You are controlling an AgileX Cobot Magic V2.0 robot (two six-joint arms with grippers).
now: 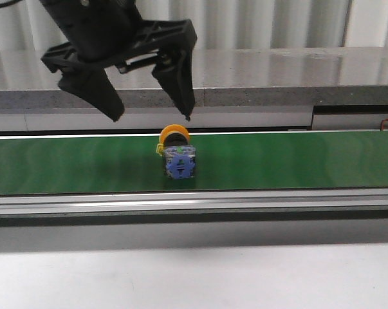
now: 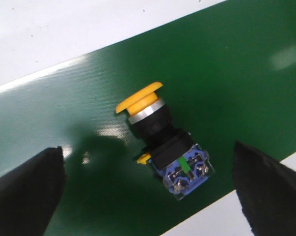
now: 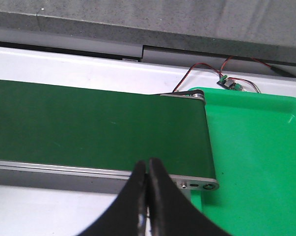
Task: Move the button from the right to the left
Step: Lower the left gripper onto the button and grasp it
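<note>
The button (image 1: 176, 154) lies on its side on the green belt (image 1: 296, 161), near the middle of it, with its yellow-orange cap toward the back and its blue contact block toward the front. My left gripper (image 1: 152, 119) hangs open just above it, a little to the left, with nothing in it. In the left wrist view the button (image 2: 160, 142) lies between the two spread black fingers (image 2: 25, 191). My right gripper (image 3: 148, 169) is shut and empty over the belt's near rail, close to the belt's right end. It is out of the front view.
A bright green tray (image 3: 260, 162) sits past the belt's right end. A small circuit board with red and black wires (image 3: 228, 82) lies behind it. A grey ledge (image 1: 277, 77) runs behind the belt, and a white table surface (image 1: 194, 277) lies in front.
</note>
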